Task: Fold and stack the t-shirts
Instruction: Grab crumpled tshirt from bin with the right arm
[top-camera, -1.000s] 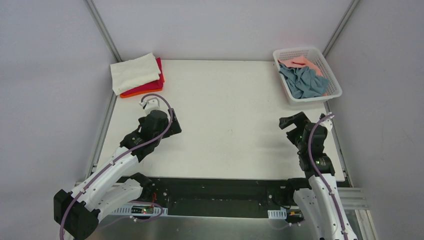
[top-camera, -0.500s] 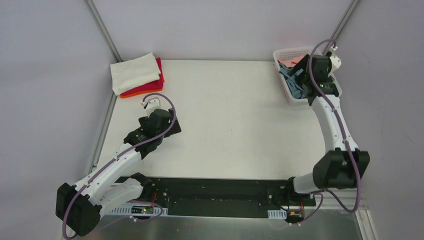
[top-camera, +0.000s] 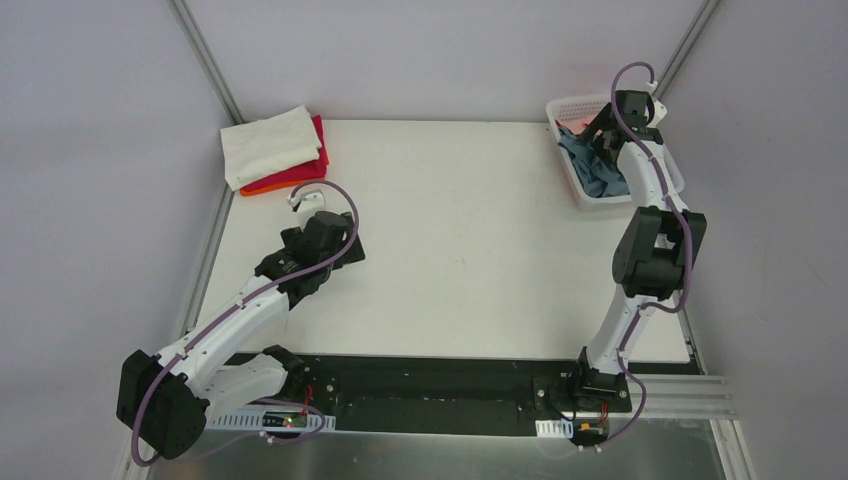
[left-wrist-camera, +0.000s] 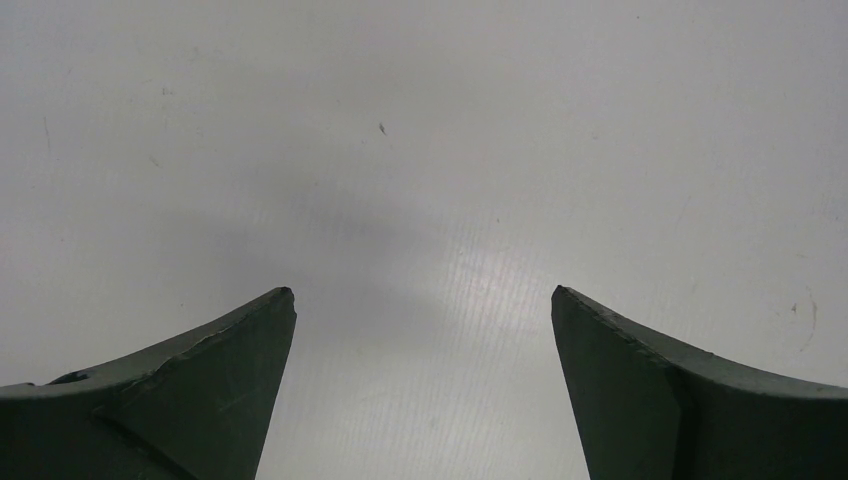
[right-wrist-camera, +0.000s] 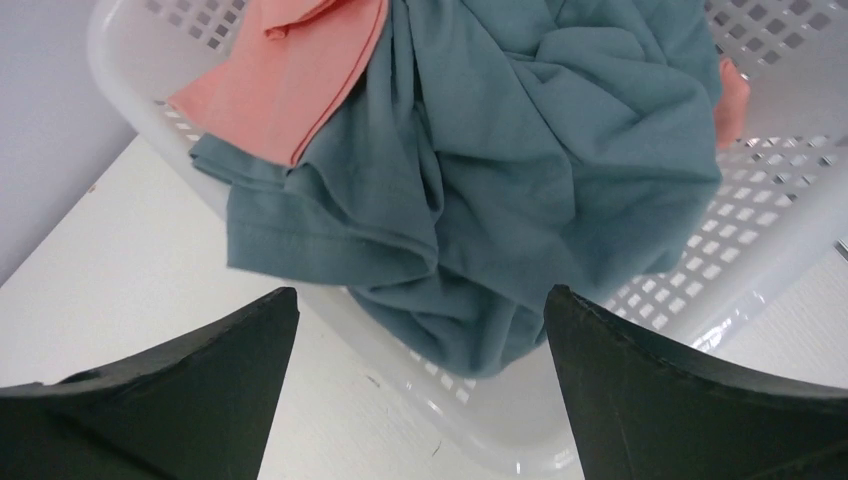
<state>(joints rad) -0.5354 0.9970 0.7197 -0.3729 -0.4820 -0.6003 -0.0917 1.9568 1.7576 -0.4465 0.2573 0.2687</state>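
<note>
Top external: right arm stretches to the white basket (top-camera: 575, 104) at the table's (top-camera: 470, 230) far-right corner. Right gripper (right-wrist-camera: 421, 291) is over the crumpled blue-grey t-shirt (right-wrist-camera: 520, 150), jaws wide apart, nothing gripped. That shirt lies in the basket on a salmon-pink t-shirt (right-wrist-camera: 290, 80), w/ one hem over the rim. Left gripper (left-wrist-camera: 421, 291) is over bare table, jaws spread, empty. Far-left corner: folded stack w/ cream-white t-shirt (top-camera: 268, 145) on top, then red t-shirt (top-camera: 318, 150) & orange t-shirt (top-camera: 262, 187).

White worktop (top-camera: 460, 230), bare under the left end effector (left-wrist-camera: 423, 292). Beyond that end effector, stacked folded t-shirts (top-camera: 272, 148); beneath the right end effector (right-wrist-camera: 420, 290), a white basket (right-wrist-camera: 770, 190).
</note>
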